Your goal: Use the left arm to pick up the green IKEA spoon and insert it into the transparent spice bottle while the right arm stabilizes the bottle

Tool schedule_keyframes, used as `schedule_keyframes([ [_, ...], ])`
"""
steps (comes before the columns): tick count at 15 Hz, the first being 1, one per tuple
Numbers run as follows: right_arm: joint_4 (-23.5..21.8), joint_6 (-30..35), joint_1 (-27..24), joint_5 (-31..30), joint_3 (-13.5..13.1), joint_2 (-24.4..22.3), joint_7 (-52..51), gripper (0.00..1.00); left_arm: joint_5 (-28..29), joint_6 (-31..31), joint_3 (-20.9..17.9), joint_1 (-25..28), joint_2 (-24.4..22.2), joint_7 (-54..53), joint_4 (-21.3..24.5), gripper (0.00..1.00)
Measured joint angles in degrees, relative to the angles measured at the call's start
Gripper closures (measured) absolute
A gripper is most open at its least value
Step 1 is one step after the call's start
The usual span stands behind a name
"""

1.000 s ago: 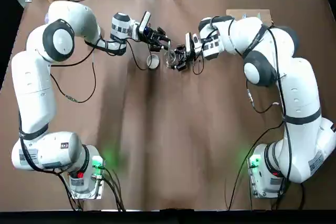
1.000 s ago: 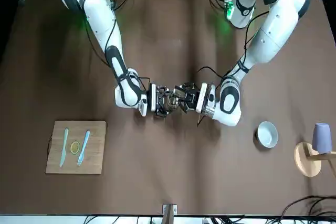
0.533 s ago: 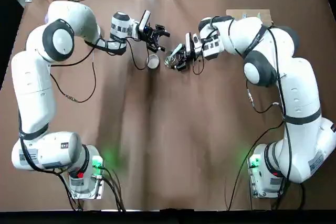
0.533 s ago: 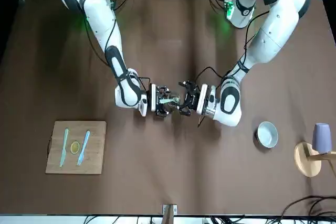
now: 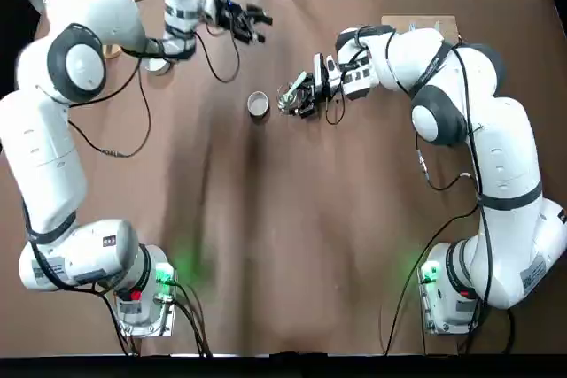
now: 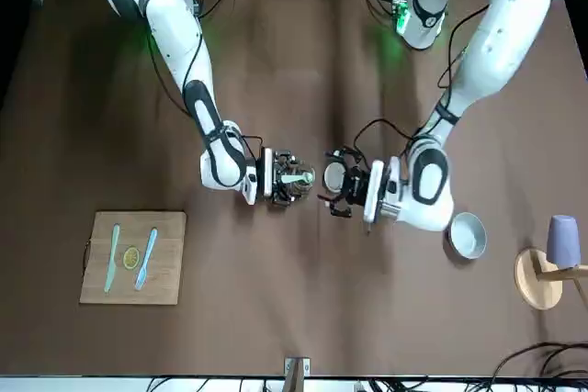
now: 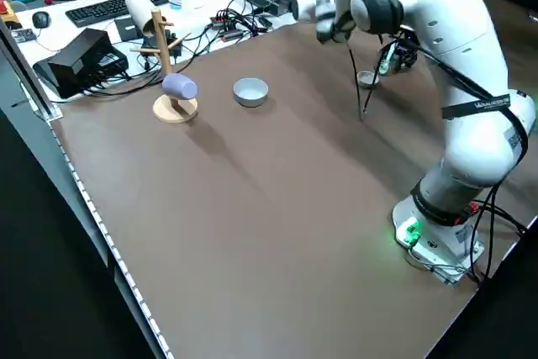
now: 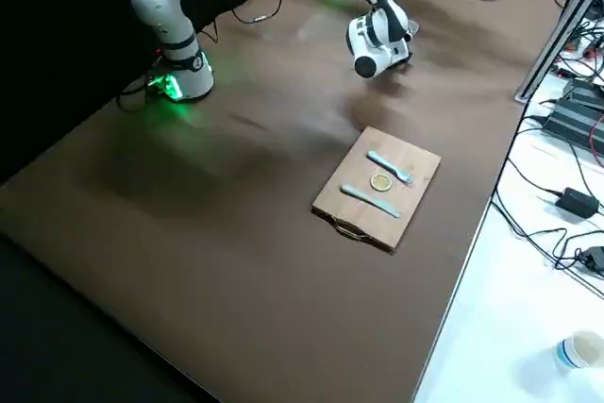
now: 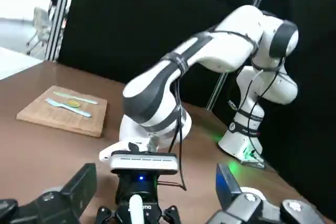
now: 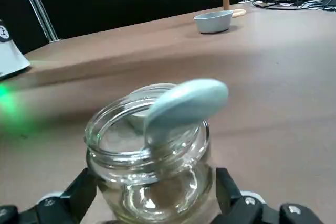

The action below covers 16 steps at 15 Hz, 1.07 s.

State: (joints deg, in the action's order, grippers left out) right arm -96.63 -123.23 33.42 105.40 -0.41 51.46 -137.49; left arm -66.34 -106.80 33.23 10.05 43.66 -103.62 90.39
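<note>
Grey cup (image 5: 258, 104) beside bottle (image 10: 149, 167) gripped by right end effector (image 5: 299, 97); left end effector (image 5: 251, 22) open, empty.

We find the spoon (image 10: 184, 103) standing in the spice bottle (image 10: 148, 179) near the desk's (image 5: 292, 245) far middle, the right gripper (image 5: 299, 97) around the bottle from the right. A round cup (image 5: 258, 104) sits just left of the bottle. The left gripper (image 5: 251, 22) hangs farther off to the far left, well apart from both, its jaws spread and holding nothing.
</note>
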Motion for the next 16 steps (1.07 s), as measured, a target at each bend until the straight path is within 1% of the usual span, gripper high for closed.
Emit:
schedule_keyframes([
  [2,0.4,-0.1,0.0,-2.8,-0.4,0.0,0.5,0.00,3.3,1.4,0.0,1.9,-3.3,8.8,-1.2,0.00],
  [6,1.2,0.0,-0.1,-9.7,-1.4,-0.5,6.3,0.00,7.4,2.6,0.0,4.9,-10.3,24.6,-2.7,0.00],
  [7,1.3,-0.1,-0.6,-12.7,-1.9,-1.2,7.8,0.00,11.9,2.7,-0.2,5.8,-14.0,31.8,-2.7,0.00],
  [9,1.2,0.3,-1.8,-14.9,-2.1,-2.1,9.3,0.00,17.5,2.7,-0.4,6.5,-16.7,38.4,-2.7,0.00],
  [12,1.1,3.9,-4.1,-18.6,-2.2,-3.9,12.3,0.00,23.4,2.7,-0.8,7.2,-18.6,46.7,-2.7,0.00],
  [13,1.1,4.9,-5.1,-21.2,-2.2,-4.6,14.3,0.00,26.5,2.7,-1.3,7.2,-18.9,49.8,-2.6,0.00],
  [16,1.6,8.9,-8.8,-31.4,-2.3,-7.3,21.7,0.00,38.4,2.7,-1.9,7.4,-19.0,62.7,-2.6,0.00],
])
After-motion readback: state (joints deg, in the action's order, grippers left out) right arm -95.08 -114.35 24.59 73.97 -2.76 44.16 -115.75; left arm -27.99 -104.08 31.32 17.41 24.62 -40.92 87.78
